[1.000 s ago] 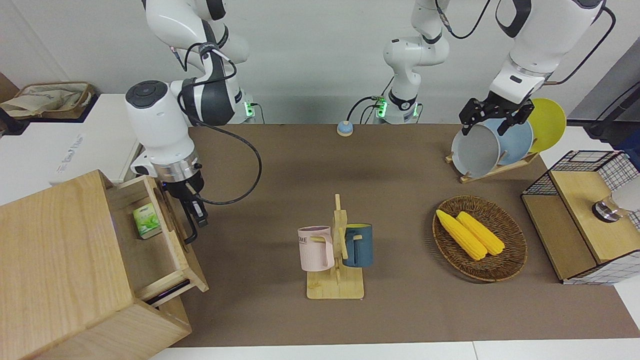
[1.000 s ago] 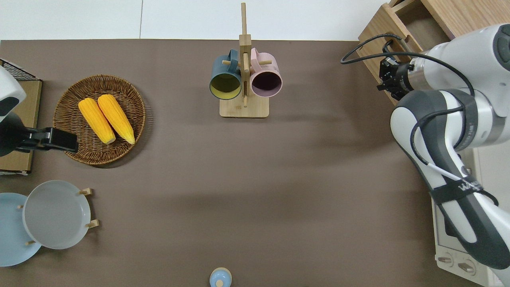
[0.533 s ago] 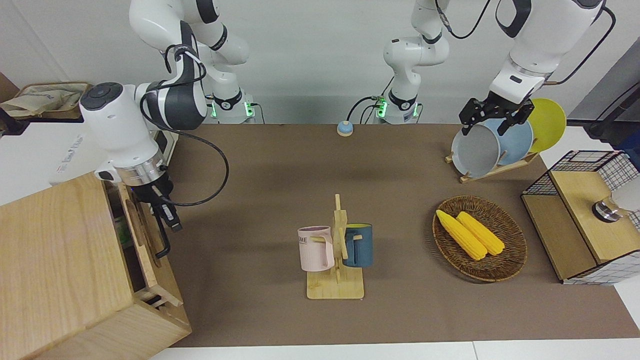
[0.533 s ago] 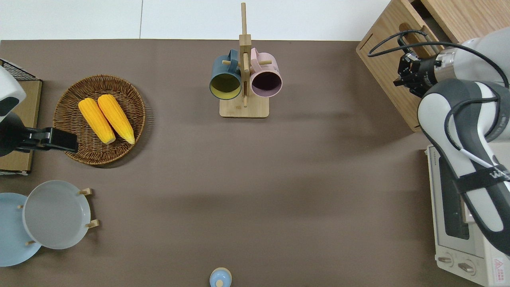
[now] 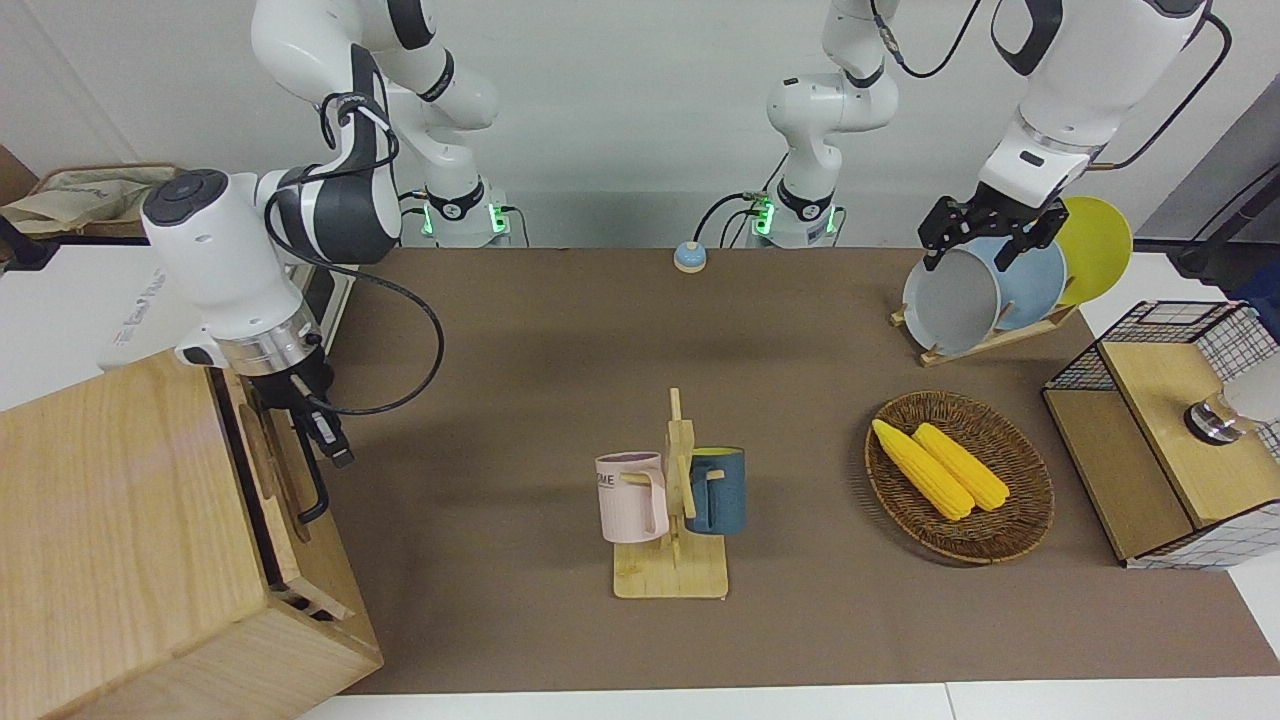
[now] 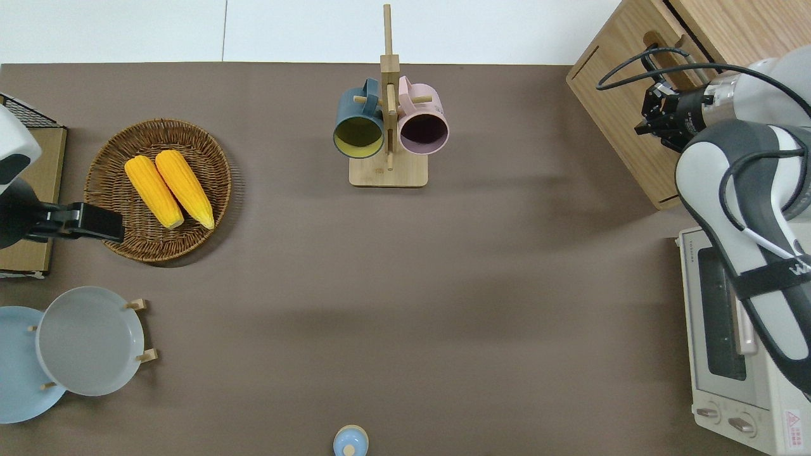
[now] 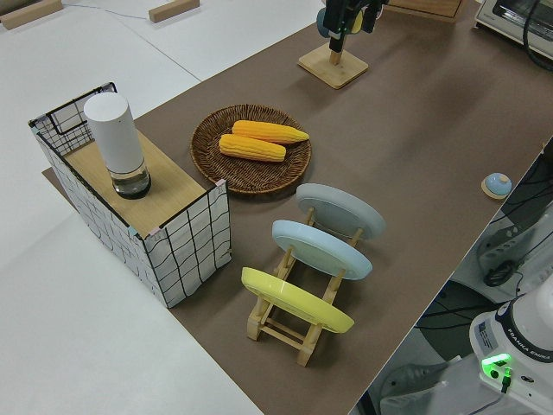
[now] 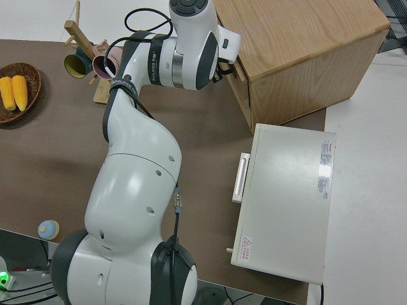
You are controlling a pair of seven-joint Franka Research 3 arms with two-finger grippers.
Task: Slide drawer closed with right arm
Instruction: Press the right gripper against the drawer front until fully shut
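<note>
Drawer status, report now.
Right hand at the black loop handle. Shallow pale-wood drawer pushed in, nearly flush. Left arm parked. Nothing in the way.

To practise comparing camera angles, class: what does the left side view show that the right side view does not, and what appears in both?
Only the left side view shows the plate rack, with its yellow, blue and grey plates, and the wire-mesh crate. The right side view shows more of the drawer in its wooden box, the toaster oven and the right arm. Both show the corn basket and mug stand.
</note>
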